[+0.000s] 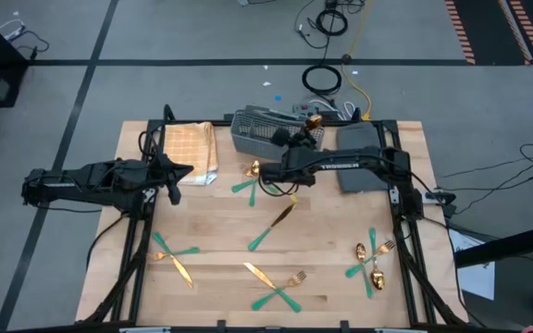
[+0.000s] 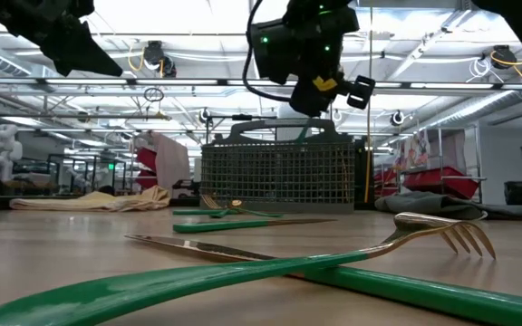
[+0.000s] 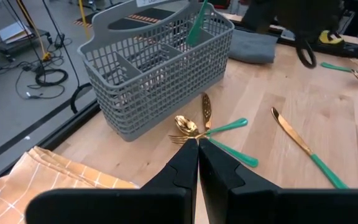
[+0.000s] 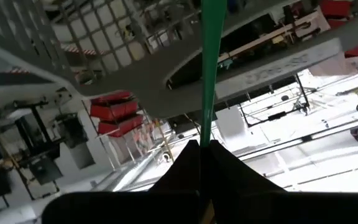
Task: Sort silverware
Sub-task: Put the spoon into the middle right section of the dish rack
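My right fingers (image 4: 202,149) are clamped on a teal handle (image 4: 211,68) of one piece of silverware, held over the grey basket (image 1: 265,132) at the back of the worktop (image 1: 220,240). From the left wrist view that handle (image 3: 197,25) stands tilted in a rear slot of the basket (image 3: 148,81). Which kind of piece it is I cannot tell.

My left fingers (image 3: 197,163) are pressed together with nothing between them. That arm waits over the left side of the worktop, its tip beside the tan cloth (image 1: 191,151).

The rest of the silverware lies loose on the wood. A small cluster with a spoon (image 1: 254,169) sits just in front of the basket; in the left wrist view it is a spoon (image 3: 185,123), a fork and another gold piece with crossed teal handles. A knife (image 1: 271,227) lies near the middle. A crossed pair (image 1: 174,254) is at the front left, another pair with a fork (image 1: 280,287) at the front centre, and a group of spoons and a fork (image 1: 370,259) at the front right.
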You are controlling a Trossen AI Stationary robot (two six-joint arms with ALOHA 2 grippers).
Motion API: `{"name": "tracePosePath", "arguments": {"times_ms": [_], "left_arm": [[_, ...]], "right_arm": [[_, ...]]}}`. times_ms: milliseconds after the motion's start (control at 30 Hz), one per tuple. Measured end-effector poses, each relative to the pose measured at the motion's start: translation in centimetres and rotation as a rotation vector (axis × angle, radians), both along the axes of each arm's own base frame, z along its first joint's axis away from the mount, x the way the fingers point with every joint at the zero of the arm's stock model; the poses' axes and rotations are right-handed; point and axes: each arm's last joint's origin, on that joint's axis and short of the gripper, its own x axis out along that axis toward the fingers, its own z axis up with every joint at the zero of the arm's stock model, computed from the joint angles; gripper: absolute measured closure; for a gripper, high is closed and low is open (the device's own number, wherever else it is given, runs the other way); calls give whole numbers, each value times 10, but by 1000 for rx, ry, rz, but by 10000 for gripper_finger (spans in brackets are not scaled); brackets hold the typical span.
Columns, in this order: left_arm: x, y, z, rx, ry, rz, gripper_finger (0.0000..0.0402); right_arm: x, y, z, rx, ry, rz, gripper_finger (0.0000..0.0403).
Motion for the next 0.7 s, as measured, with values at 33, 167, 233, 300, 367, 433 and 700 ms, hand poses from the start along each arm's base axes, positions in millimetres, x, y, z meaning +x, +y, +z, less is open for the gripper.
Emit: {"name": "tracePosePath", "arguments": {"times_ms": [33,167,233,300,367,433,700], "left_arm": [[0,0,0,0,0,0,381],[0,0,0,1,0,2,381],[0,0,0,1,0,2,381],[0,0,0,1,-1,3,381],[0,0,0,1,0,3,381],[0,0,0,1,0,3,381],[0,0,0,0,-1,3,381]], "right_arm": [[0,-2,0,3,16,-1,402],[-2,-5,-1,56,45,-10,402],[-2,-4,-2,75,44,-11,402],[-2,-4,-2,88,42,-13,402],[-2,-4,-3,107,34,-17,397],[-2,-3,-4,129,16,-25,386],[-2,-3,-4,147,-15,-38,329]]}}
